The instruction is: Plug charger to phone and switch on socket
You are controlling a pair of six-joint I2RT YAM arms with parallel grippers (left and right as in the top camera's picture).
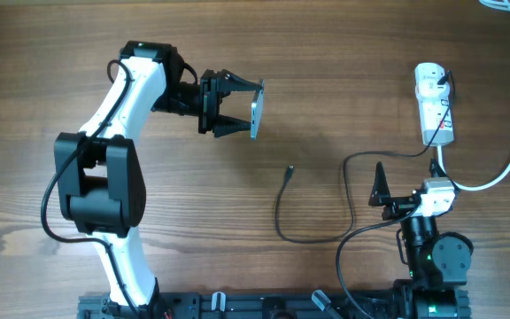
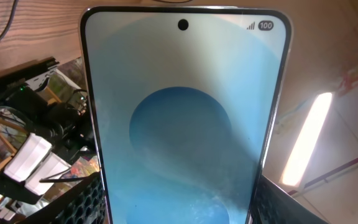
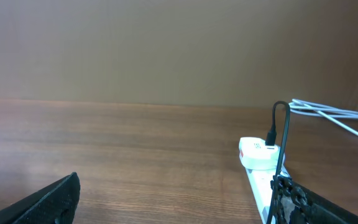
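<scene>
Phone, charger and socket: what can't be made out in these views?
Phone port: left wrist view, the frame's bottom edge cuts off the lower end; overhead shows it edge-on only.
Socket switch: right wrist view, the bottom edge and a finger of the right gripper cover much of it; overhead, too small to read.
Charger tip: overhead, too small to tell its type.

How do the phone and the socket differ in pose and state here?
The phone is held on edge in the left gripper; the socket lies flat on the table. The socket has a white plug in it; the phone has none, the charger tip lying loose on the table. Both are elongated rectangles.
</scene>
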